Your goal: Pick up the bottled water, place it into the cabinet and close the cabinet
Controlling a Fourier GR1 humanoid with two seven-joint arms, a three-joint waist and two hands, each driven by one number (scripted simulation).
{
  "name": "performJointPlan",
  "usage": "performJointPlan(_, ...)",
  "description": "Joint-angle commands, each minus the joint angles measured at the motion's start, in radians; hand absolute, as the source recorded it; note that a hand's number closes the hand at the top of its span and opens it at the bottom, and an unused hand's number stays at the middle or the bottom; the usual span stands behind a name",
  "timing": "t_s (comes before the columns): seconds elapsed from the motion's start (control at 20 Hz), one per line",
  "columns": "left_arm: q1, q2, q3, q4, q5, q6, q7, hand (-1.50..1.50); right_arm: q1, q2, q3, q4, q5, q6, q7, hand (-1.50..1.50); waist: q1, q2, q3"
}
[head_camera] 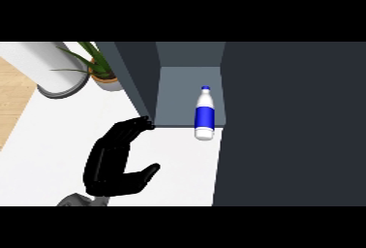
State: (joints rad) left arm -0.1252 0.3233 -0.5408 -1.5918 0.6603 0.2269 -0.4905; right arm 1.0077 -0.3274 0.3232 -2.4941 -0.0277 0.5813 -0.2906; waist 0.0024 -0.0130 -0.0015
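Note:
The bottled water (205, 114), white with a blue label and blue cap, lies inside the open cabinet (177, 92). Its cap points to the back and its base pokes slightly over the front edge. The cabinet's dark left side wall is in view. My left hand (114, 162) is open, palm facing right over the white counter, left of the bottle. Its fingertips (143, 122) touch the bottom corner of that wall, and the thumb sticks out to the right. It holds nothing. My right hand shows nowhere.
A large dark cabinet panel (286, 121) fills the right side of the view. A potted plant (102, 68) and a white cylinder (50, 68) stand at the back left. The white counter (43, 145) extends left to its edge, with wooden floor (14, 97) beyond.

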Motion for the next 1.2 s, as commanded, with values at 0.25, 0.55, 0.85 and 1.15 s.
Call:
performJointPlan(0.25,0.184,0.155,0.142,-0.192,0.143,-0.102,0.012,-1.50,0.005,-0.093,0.178,-0.194,0.172,0.054,0.089,1.50,0.017,-0.004,-0.005)
performJointPlan(0.55,0.278,0.206,0.193,-0.189,0.180,-0.155,-0.010,-1.50,-0.083,-0.129,0.293,-0.225,0.222,0.054,0.156,1.50,0.019,-0.010,-0.009)
performJointPlan(0.85,0.324,0.259,0.246,-0.204,0.226,-0.218,-0.005,-1.50,-0.169,-0.129,0.402,-0.174,0.209,0.031,0.214,1.50,0.043,-0.003,-0.014)
performJointPlan(1.15,0.371,0.314,0.294,-0.222,0.264,-0.294,-0.008,-1.50,-0.187,-0.034,0.528,-0.099,0.104,-0.059,0.226,1.50,0.077,0.012,-0.013)
